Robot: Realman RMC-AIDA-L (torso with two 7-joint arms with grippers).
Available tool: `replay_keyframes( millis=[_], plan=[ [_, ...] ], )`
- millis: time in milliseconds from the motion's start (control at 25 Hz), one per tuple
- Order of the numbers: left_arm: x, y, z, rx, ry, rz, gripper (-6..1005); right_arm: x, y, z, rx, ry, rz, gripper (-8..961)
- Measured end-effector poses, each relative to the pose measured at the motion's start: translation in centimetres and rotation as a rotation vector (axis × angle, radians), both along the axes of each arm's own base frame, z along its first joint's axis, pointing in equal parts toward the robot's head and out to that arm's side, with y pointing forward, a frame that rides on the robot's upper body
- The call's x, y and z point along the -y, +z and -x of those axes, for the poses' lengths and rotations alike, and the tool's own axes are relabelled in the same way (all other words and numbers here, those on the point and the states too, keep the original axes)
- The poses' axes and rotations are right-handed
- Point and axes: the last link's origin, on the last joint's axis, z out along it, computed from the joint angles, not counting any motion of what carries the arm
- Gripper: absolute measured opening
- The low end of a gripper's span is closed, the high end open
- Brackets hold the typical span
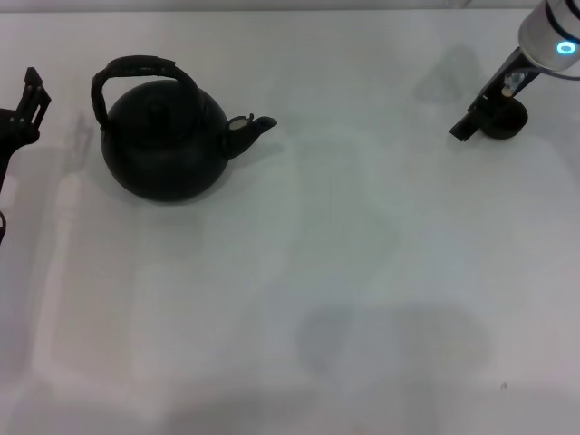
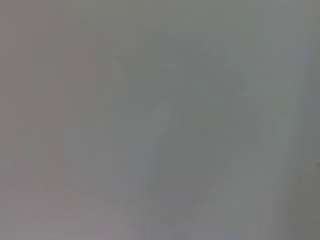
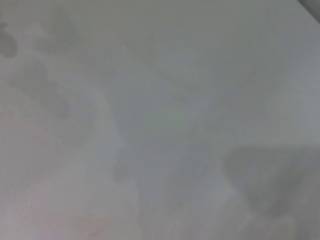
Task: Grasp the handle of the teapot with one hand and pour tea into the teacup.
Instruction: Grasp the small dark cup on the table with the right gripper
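Note:
The matte-black teapot point(image 1: 163, 149) stands upright on the white table point(image 1: 362, 272) at the left in the head view. Its arched handle point(image 1: 136, 66) is raised and its spout point(image 1: 256, 127) points right. My left gripper point(image 1: 25, 104) hangs at the far left edge, apart from the teapot's handle. The small dark teacup point(image 1: 507, 120) sits at the far right back. My right gripper point(image 1: 478, 120) is right against the cup's left side; I cannot tell whether it holds it. No tea shows. Both wrist views show only blurred pale table.
The right arm's wrist with a glowing blue ring point(image 1: 566, 47) comes in from the top right corner. Faint shadows lie on the table's near side. Nothing else stands on the table between teapot and cup.

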Motion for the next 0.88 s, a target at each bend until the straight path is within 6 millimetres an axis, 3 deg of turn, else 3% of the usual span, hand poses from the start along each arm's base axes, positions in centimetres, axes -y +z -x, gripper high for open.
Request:
replay_keyframes(
  millis=[880],
  plan=[
    [0.1,-0.2,0.0,0.004,0.002,0.004,816,-0.6,-1.5,0.2,0.027,0.104,-0.036,837]
  ],
)
